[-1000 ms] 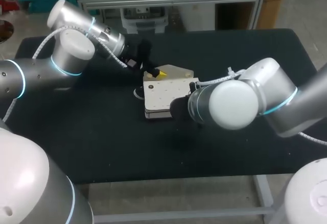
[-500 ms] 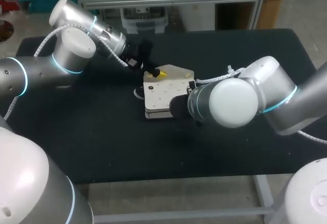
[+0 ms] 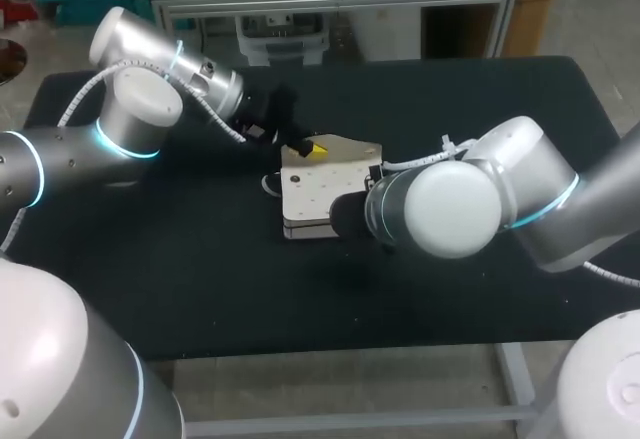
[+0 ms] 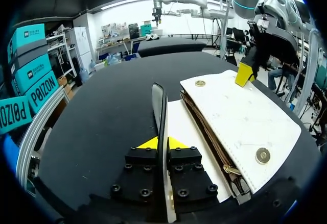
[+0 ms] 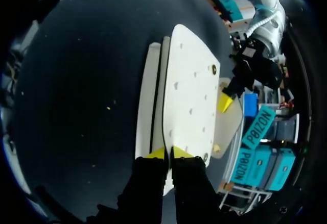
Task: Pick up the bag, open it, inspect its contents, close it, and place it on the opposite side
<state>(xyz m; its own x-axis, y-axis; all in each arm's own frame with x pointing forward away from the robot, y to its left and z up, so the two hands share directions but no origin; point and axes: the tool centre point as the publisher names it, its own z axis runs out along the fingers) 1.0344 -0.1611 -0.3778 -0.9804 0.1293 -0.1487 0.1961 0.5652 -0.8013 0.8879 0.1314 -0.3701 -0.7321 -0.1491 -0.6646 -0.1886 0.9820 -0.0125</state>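
my left arm [image 3: 110, 134] comes in from the left over the black table [image 3: 200, 279] and ends at the far left corner of the bag. the left gripper [image 3: 305, 146] is clamped on the flap [image 3: 350, 147]. in the left wrist view the flap stands edge-on between the two yellow tips, and both tips press on it from either side.

the bag [image 3: 320, 194] is a white clutch that lies flat near the middle of the table, between the two arms. its flap is lifted off the far edge. the left wrist view shows the top panel just beside the gripper, with a brass snap stud [image 4: 263, 155] at the near corner and another at the far one. a tan lining shows in the gap under that panel.

my right arm [image 3: 470, 204] comes in from the right, and in the head view its big wrist joint hides its gripper. in the right wrist view the right gripper [image 5: 167, 153] has its yellow tips close together, nipping the thin near edge of the bag's white panel. ahead of it, across the bag, one yellow tip of the left gripper sits on the flap.
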